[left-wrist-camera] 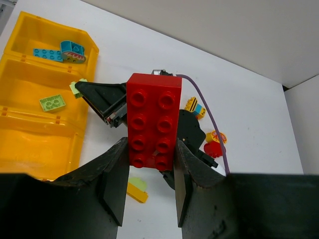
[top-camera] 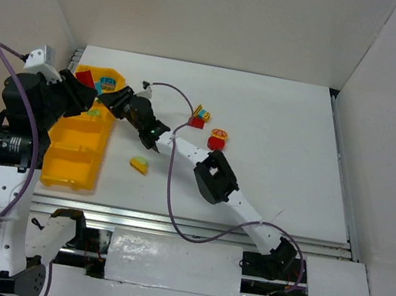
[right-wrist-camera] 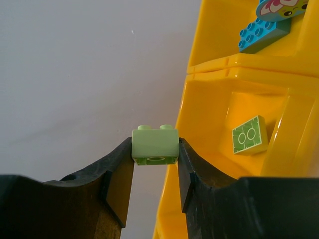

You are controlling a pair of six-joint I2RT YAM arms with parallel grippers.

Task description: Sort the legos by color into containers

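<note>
My left gripper [left-wrist-camera: 152, 149] is shut on a red brick [left-wrist-camera: 153, 122], held above the far end of the yellow tray [top-camera: 80, 144]; the red brick also shows in the top view [top-camera: 85, 77]. My right gripper [right-wrist-camera: 155, 149] is shut on a pale green brick [right-wrist-camera: 155, 145], held at the tray's right wall [right-wrist-camera: 209, 104] beside the second compartment. That compartment holds a flat pale green brick [right-wrist-camera: 249, 135]. The far compartment holds teal-blue bricks [left-wrist-camera: 47, 53]. The right gripper [top-camera: 111, 99] sits just right of the left one [top-camera: 80, 87].
A yellow brick with a pale green piece [top-camera: 138, 164] lies on the table right of the tray. A red-and-yellow clump [top-camera: 201, 116] and a red-and-yellow round piece [top-camera: 217, 139] lie further right. The right arm's purple cable [top-camera: 172, 166] loops over the table.
</note>
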